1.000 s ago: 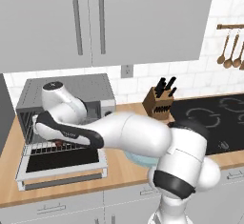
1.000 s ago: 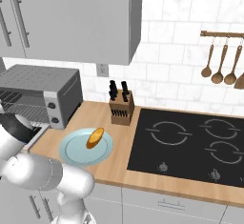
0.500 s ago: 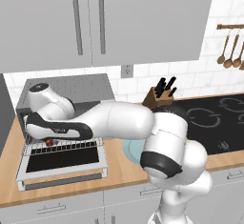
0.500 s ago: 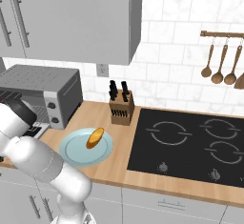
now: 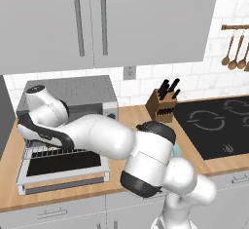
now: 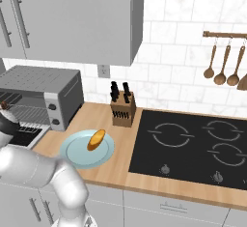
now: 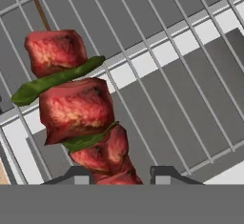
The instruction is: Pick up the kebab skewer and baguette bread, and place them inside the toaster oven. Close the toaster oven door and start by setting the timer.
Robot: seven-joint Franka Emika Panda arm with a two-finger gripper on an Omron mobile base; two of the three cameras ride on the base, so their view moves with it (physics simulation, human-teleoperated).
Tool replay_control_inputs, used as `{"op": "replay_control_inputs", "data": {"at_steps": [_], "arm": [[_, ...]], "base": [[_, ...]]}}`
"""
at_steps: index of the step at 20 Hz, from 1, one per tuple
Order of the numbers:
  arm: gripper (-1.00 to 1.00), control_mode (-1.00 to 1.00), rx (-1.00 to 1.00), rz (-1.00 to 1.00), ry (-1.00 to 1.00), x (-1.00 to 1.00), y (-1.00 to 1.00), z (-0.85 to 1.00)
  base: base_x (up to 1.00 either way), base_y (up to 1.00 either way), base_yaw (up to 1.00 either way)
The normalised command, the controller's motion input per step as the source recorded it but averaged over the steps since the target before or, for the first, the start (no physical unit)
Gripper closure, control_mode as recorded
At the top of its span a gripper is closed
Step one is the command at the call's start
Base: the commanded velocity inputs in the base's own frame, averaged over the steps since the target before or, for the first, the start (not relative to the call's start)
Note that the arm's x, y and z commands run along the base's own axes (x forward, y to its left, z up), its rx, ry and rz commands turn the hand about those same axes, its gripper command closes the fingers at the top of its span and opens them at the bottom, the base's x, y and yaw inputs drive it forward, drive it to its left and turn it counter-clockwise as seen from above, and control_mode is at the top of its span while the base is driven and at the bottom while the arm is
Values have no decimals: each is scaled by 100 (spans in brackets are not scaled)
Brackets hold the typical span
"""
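The kebab skewer [image 7: 78,108], red meat chunks with green pepper slices on a thin stick, stands up between my fingertips. My gripper [image 7: 116,175] is shut on its lower end, just above the wire rack [image 7: 181,99]. In the left base view my arm reaches into the open mouth of the toaster oven [image 5: 73,94], over its dropped toaster oven door [image 5: 63,167]; the hand itself is mostly hidden by the arm. The baguette bread [image 6: 96,139] lies on a pale blue plate [image 6: 72,153] to the right of the toaster oven [image 6: 43,93].
A wooden knife block [image 6: 123,112] stands against the wall behind the plate. A black cooktop [image 6: 193,146] takes up the counter's right side. Wooden spoons [image 6: 222,66] hang on the wall above it. Wall cabinets [image 5: 121,18] hang over the oven.
My arm has swung further left and in over the oven rack, carrying the skewer. The elbow has come round toward the front. The baguette and plate have not moved.
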Motion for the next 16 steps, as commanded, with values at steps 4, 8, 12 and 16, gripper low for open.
{"op": "replay_control_inputs", "data": {"at_steps": [4,8,12,16], "arm": [[100,-100,0,-5,0,1,1,-34],[100,-100,0,-4,0,0,0,-29],[100,-100,0,-3,0,0,0,-33],[100,-100,0,-2,0,0,0,-23]], "base": [[0,0,0],[0,0,0],[0,0,0],[0,0,0]]}}
